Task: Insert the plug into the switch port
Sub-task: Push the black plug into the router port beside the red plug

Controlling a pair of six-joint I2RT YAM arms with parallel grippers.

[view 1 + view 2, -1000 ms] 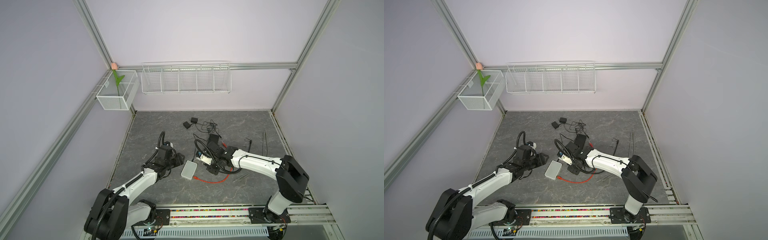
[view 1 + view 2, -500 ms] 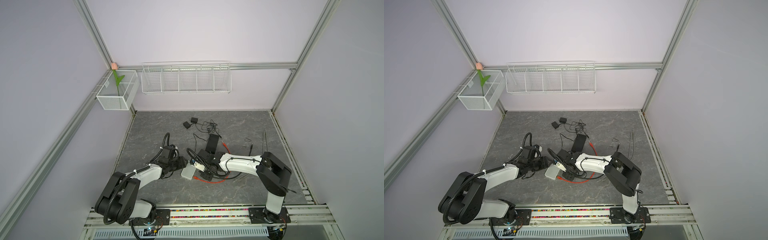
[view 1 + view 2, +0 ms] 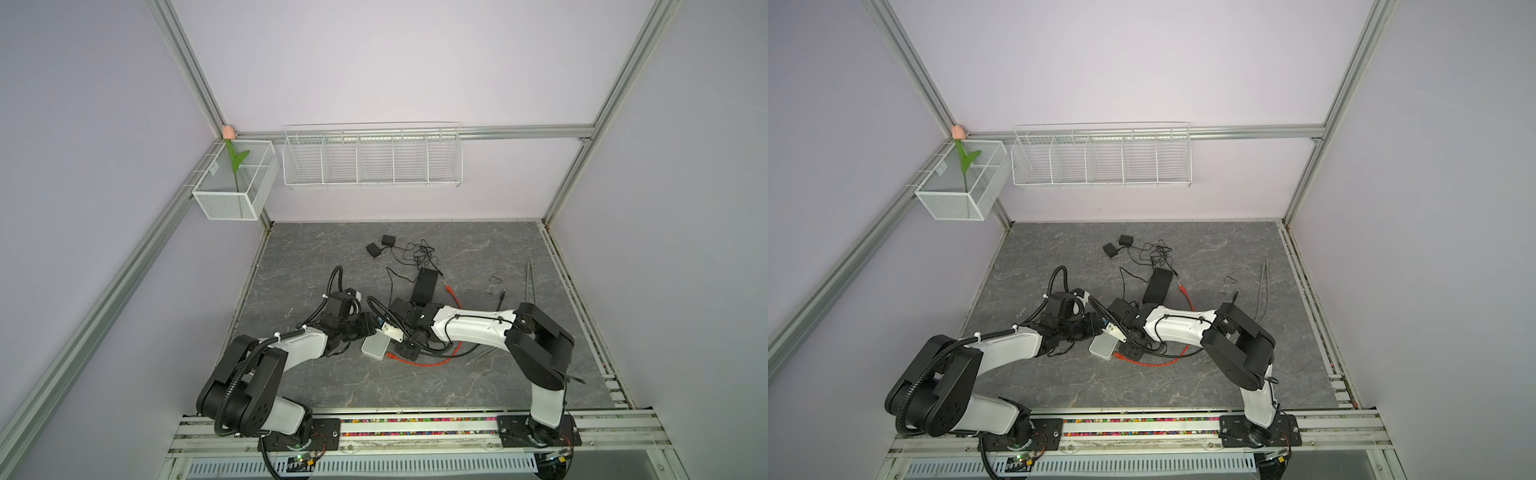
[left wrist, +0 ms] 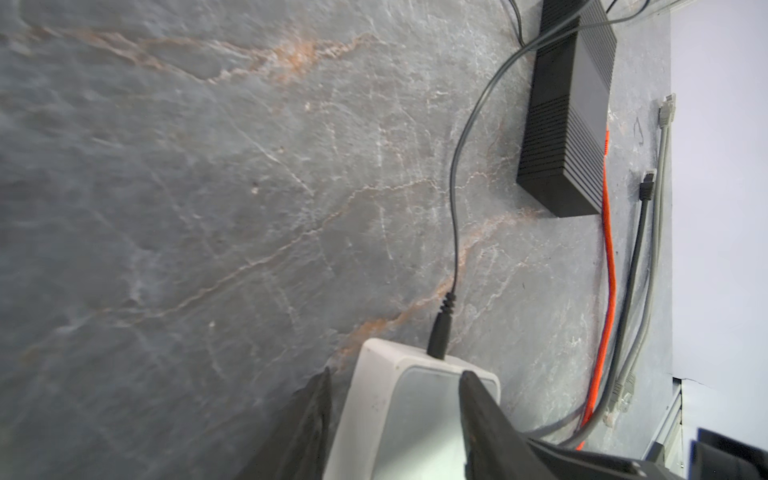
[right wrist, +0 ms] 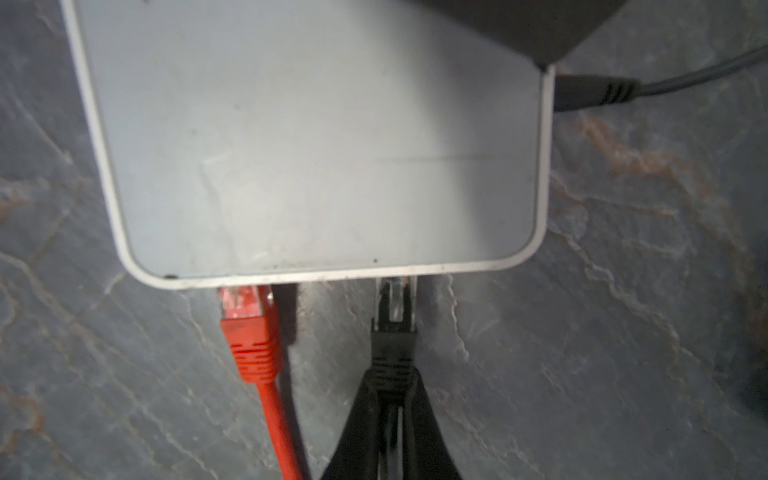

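left hand (image 4: 395,376): fingers apart, astride one end of the switch; switch (image 5: 316,137): white, flat on the grey tabletop (image 3: 457,257), between both hands, power lead (image 4: 439,332) seated in one side; red plug (image 5: 249,328): at a front port; black plug (image 5: 392,332): clear tip at the neighbouring port, depth unclear; right hand (image 5: 392,388): pinched tight on the black plug's boot
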